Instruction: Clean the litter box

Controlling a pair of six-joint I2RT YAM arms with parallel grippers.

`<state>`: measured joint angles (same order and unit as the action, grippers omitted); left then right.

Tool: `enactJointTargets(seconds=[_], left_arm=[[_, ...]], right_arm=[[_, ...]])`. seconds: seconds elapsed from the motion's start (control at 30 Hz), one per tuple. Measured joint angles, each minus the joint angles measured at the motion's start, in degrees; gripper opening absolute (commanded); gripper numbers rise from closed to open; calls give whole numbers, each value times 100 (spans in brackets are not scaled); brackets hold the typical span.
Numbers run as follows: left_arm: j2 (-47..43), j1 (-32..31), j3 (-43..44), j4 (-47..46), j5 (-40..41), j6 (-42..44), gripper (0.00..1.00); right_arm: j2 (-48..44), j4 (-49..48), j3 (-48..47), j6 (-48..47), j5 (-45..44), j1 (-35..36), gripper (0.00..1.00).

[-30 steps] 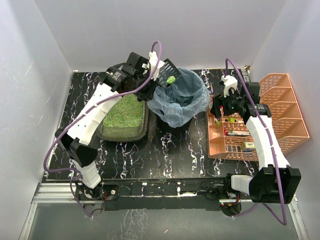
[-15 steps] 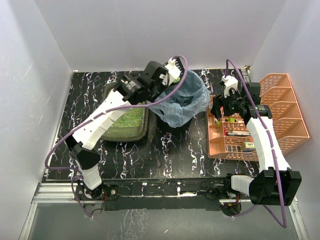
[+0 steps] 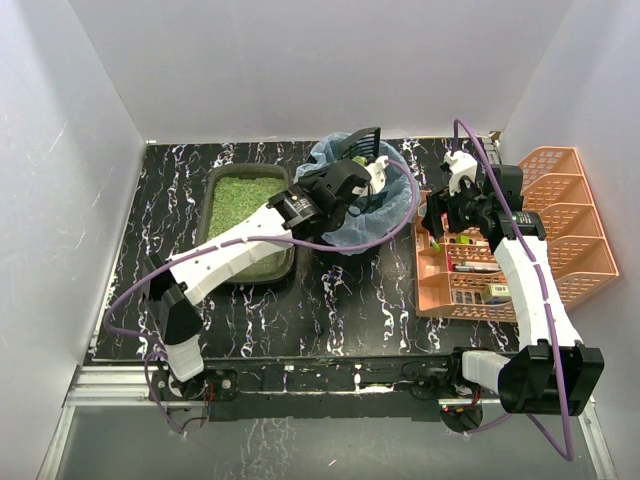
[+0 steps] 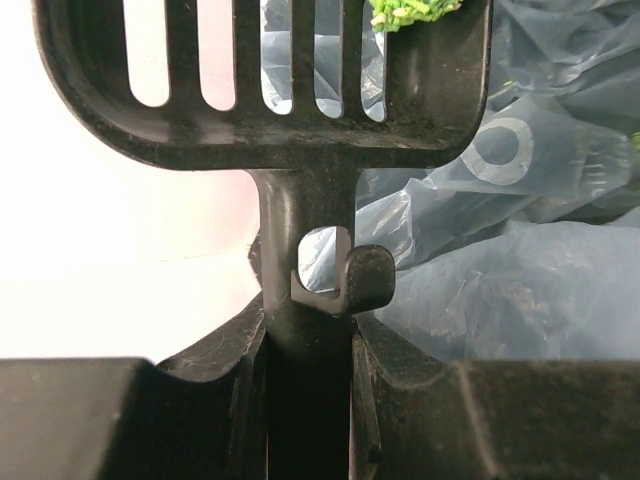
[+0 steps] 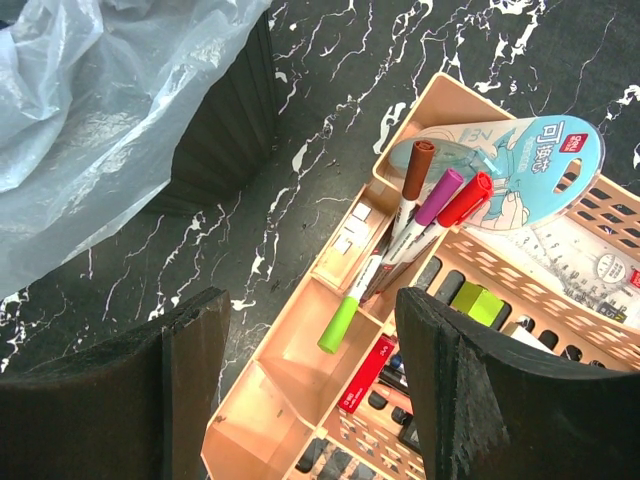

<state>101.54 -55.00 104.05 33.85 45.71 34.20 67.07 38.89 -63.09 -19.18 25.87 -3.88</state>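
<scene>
Your left fingers point(image 4: 215, 410) are clamped on the handle of the black slotted scoop point(image 4: 300, 90), with the handle dead centre between them. A clump of green litter point(image 4: 412, 10) sits on the slats at the top edge of the left wrist view, with the blue bag point(image 4: 500, 270) behind it. From the top camera, fingers and scoop are over the bin point(image 3: 390, 222), scoop head at its far rim.

The litter box point(image 3: 235, 195) lies on the desk just left of the bin. It's clear of the fingers, and only your left forearm crosses above its near left corner. Green litter covers the floor that shows.

Right fingers point(image 5: 200, 380) are spread wide with nothing between them. They hover above the bin-side edge of the orange compartment tray point(image 5: 285, 370), with the bin between them and the litter box.

Counts:
- One litter box, one bin, one scoop, one clump on the scoop.
- Four markers point(image 5: 440, 195) stand in the tray, caps brown, purple, red and green.
- Two orange units show from the top camera: the tray and an orange slatted rack point(image 3: 570, 215) on its right. Can't tell whether they're joined.

The desk point(image 3: 330, 310) is black with white marble veining. Plain white walls on the left, back and right.
</scene>
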Motion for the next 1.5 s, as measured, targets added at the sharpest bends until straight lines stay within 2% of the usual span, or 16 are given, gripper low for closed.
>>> enactJointTargets(seconds=[0.33, 0.47, 0.77, 0.83, 1.17, 1.5], left_arm=[[-302, -151, -1169, -1897, 673, 1513, 0], [-431, -254, -1303, -2415, 754, 1910, 0], [-612, -284, -1034, -2133, 581, 1567, 0], [-717, -284, -1128, -2323, 605, 1692, 0], [-962, -284, -2503, -4166, 990, 3281, 0], [-962, -284, -3084, -6024, 1093, 4911, 0]], right_arm=[[-33, 0, 4, 2, 26, 0, 73], [-35, 0, 22, 4, 42, 0, 73], [-37, -2, 24, 4, 42, 0, 73], [-37, 0, 24, 4, 42, 0, 73], [-35, 0, 24, 4, 42, 0, 73], [-15, 0, 24, 4, 63, 0, 73]])
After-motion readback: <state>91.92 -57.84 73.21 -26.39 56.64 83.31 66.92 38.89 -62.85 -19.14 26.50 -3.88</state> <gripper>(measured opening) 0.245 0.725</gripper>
